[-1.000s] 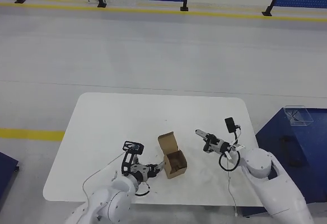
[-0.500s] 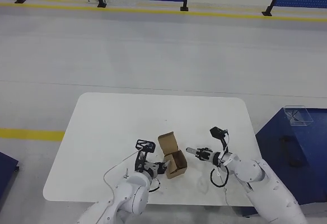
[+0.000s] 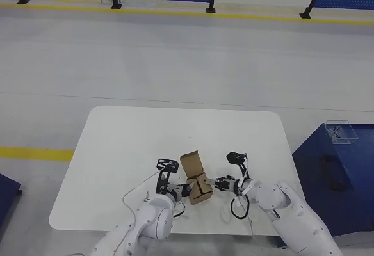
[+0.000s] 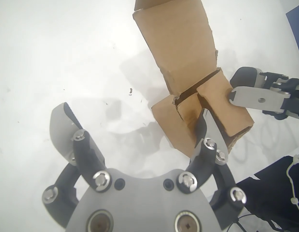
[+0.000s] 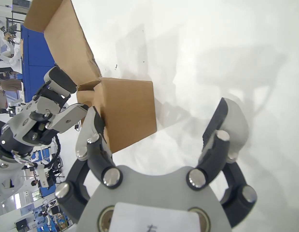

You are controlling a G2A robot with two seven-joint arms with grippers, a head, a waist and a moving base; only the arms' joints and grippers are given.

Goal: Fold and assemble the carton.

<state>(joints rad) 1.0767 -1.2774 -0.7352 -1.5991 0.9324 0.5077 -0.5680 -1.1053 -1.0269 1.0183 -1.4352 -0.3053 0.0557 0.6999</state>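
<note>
- A small brown cardboard carton sits on the white rounded-corner table. It is close to the edge nearest the robot, about halfway along it.
- The carton has its long lid panel standing up and leaning away from the body. The curved tuck tab at the panel's end is bent over.
- Two short side flaps are folded inward across the carton's mouth. They nearly meet, with a narrow dark slit between them. What lies inside the carton cannot be told through that slit.
- The left gripper is just beside the carton on the robot's left. Its claw is spread wide. One finger presses on the nearer side flap and the other hangs over bare table, apart from the cardboard.
- The right gripper is just beside the carton on the opposite side, so the box sits between the two.
- The right claw is also spread wide and clasps nothing. One finger touches the carton at its flap edge. The other stands apart over the table.
- In the left wrist view, the right gripper has a metal fingertip against the farther side flap.
- A small clear container sits on a blue cabinet beside the table. It is too small to tell what it holds.
</note>
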